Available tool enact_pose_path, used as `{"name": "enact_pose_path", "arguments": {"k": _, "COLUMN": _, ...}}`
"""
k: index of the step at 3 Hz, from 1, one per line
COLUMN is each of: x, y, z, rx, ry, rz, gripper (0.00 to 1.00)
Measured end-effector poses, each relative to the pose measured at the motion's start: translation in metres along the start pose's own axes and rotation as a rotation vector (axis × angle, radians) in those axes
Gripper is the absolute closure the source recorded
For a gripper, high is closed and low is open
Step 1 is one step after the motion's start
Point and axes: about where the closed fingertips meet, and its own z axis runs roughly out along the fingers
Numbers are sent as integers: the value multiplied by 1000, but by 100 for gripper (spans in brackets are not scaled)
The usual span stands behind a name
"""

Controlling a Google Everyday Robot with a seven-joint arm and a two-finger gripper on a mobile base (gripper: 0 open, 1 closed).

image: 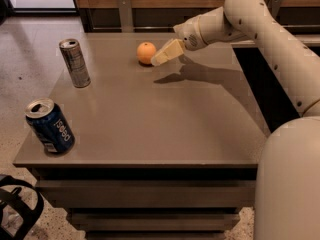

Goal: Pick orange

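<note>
The orange [145, 52] is a small round fruit resting on the far middle of the grey-brown table [150, 119]. My gripper [159, 58] reaches in from the right on the white arm [250, 14]. Its pale fingers point left and down, with the tips right beside the orange's right side, just above the tabletop.
A tall silver can [75, 62] stands upright at the table's far left. A blue Pepsi can [49, 126] stands at the near left corner. A wooden wall and dark ledge run behind the table. My white body fills the right foreground.
</note>
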Motion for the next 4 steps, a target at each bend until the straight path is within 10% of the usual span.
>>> {"name": "enact_pose_path", "arguments": {"k": 4, "x": 1, "y": -19, "z": 56, "rx": -29, "ry": -173, "rz": 62, "gripper": 0}}
